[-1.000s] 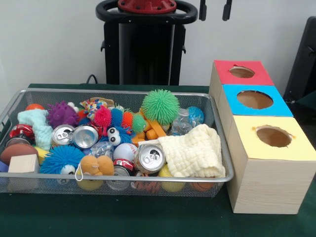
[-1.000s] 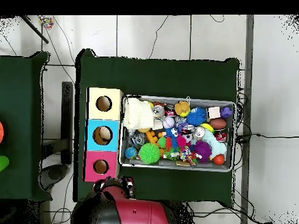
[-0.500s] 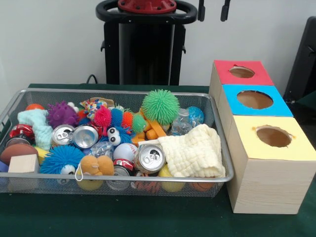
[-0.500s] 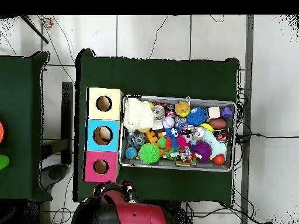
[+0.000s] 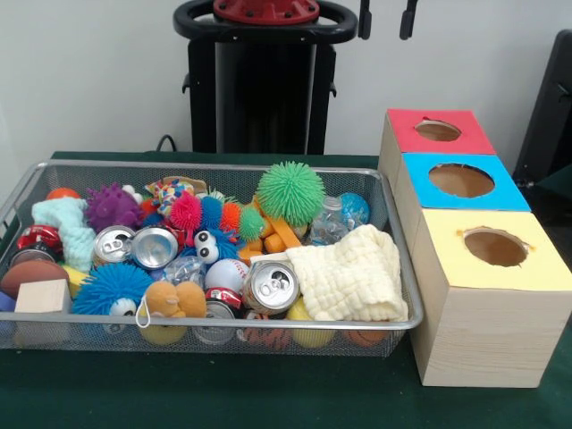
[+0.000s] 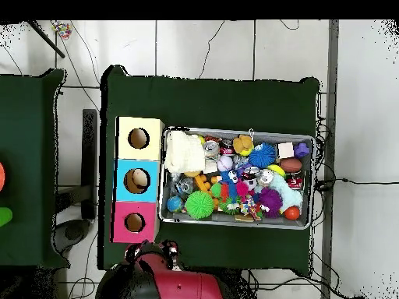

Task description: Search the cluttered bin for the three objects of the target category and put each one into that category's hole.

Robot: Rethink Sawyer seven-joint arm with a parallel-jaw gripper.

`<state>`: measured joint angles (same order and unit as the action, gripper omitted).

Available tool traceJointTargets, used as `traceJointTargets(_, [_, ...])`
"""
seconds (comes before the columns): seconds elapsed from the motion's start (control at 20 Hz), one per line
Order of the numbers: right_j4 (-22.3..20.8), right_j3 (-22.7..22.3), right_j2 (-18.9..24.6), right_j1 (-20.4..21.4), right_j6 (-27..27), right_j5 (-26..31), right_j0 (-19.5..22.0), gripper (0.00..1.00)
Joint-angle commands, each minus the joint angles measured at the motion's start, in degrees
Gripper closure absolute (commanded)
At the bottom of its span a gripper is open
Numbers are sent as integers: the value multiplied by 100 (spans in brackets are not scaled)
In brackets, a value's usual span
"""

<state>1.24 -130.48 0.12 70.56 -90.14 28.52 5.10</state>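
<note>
Pincer point(image 5: 386, 18) parked high at the top edge, tips apart and empty, leaving the bin point(image 5: 404, 315) unobstructed. One clear bottle point(image 5: 329, 222) lies behind the cloth point(image 5: 349, 273); red-topped hole point(image 5: 438, 130) stands vacant.

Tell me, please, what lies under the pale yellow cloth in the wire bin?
Below the front edge of the cloth, through the mesh of the bin, a yellow ball and an orange ball show. Anything deeper under the cloth is covered.
</note>
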Motion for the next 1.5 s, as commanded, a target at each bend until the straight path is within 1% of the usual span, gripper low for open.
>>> traceJointTargets(0.05, [37,-67,358,-323,-675,-448,83,0])
traceJointTargets(0.35, [59,11,332,-341,-761,-372,-2,0])
traceJointTargets(0.45, [63,-54,332,-312,-749,-413,3,0])
traceJointTargets(0.5, [61,-112,351,-338,-719,-505,48,0])
traceJointTargets(0.65, [30,-33,412,-508,-656,-632,142,0])
traceJointTargets(0.85, [30,127,582,-806,-488,-779,351,0])
traceJointTargets(1.05, [-4,343,603,-958,-473,-671,413,0])
traceJointTargets(1.2, [-24,503,651,-1149,-434,-655,488,0])
traceJointTargets(1.4, [-52,935,716,-1563,-433,-630,529,0])
traceJointTargets(1.5, [-57,1060,712,-1646,-463,-606,505,0])
